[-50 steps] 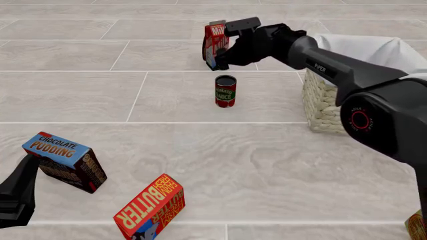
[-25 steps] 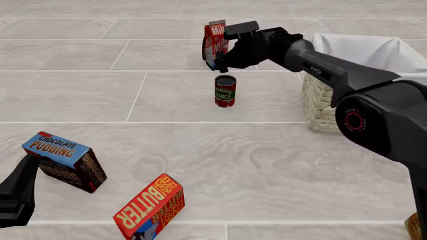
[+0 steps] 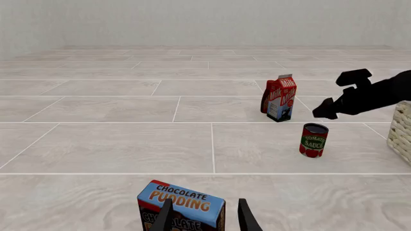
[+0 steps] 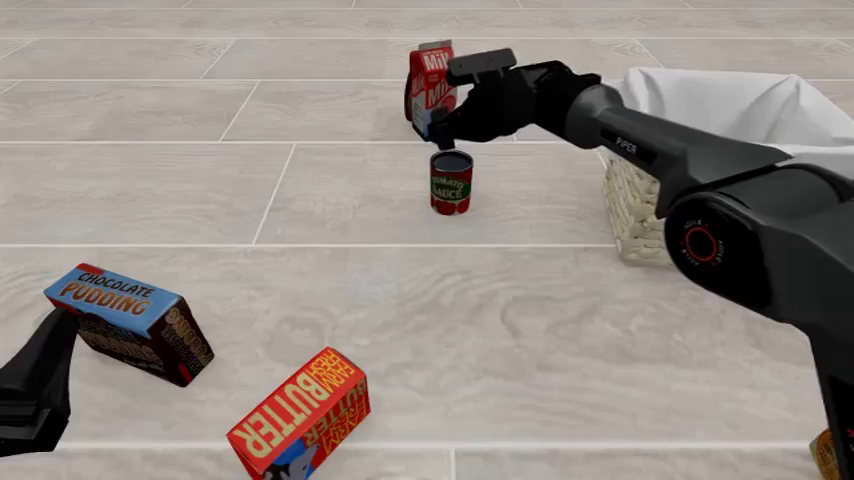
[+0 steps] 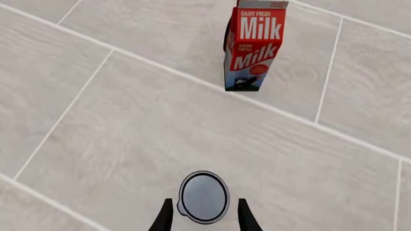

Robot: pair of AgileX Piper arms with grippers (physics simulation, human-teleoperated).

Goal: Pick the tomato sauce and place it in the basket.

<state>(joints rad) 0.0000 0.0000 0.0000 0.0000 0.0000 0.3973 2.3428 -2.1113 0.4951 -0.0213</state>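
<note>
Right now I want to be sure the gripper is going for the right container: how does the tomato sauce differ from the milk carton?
The tomato sauce is a short round can with a dark metal top; the milk carton is taller, boxy, with a gabled top. The can's label is red and green, the carton's red and blue. The right gripper hangs open over the can, not the carton. Both stand upright on the table.

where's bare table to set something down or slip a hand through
Bare tiles span between the tomato sauce and the chocolate pudding box, and between the butter box and the basket. It is crowded where the right gripper hangs over the can beside the milk carton.
</note>
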